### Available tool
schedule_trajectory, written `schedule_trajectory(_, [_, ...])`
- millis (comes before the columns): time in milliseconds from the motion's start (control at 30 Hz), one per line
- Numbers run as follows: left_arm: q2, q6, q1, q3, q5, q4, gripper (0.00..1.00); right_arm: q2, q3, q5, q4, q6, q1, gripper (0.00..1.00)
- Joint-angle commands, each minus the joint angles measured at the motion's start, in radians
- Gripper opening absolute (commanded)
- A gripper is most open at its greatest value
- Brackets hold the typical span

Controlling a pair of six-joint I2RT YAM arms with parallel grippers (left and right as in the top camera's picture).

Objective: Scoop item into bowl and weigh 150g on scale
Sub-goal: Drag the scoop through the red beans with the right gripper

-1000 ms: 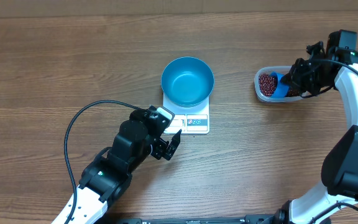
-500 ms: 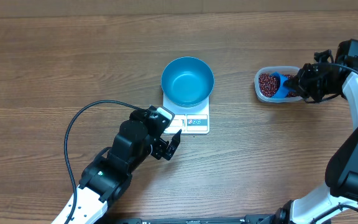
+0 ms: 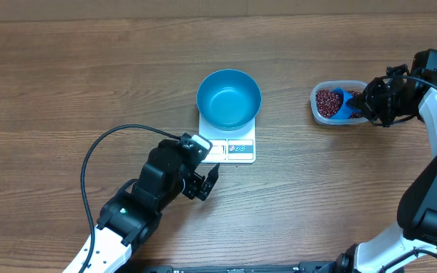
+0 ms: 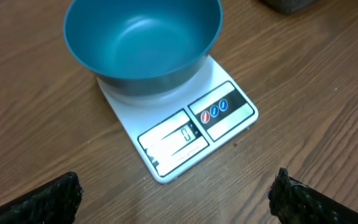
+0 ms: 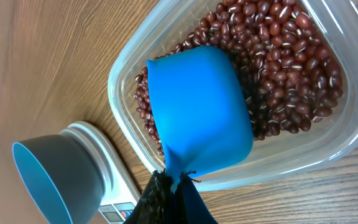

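Beans (image 5: 284,56), small glossy red-brown ovals, lie heaped in the clear rounded plastic tub (image 5: 120,74), and I see the smooth blue scoop (image 5: 201,112) lying among them. My right fingers (image 5: 166,202) are pressed together on its handle. The deep blue bowl (image 3: 228,98), its inside bare, sits on the flat white scale (image 3: 237,150), well apart from the tub. My left fingers (image 4: 48,199) are spread wide near the scale's display edge, over the wood-grain desk (image 3: 67,76).
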Motion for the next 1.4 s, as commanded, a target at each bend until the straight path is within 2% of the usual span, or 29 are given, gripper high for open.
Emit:
schedule_trajectory(0, [0.011,0.012,0.007,-0.002,-0.010,-0.015,1.00,0.019,-0.046,0.039,-0.033,0.046,0.000,0.04])
schedule_trajectory(1367, [0.031,0.012,0.007,-0.002,-0.010,-0.020,1.00,0.019,-0.046,0.010,-0.022,-0.022,-0.002,0.04])
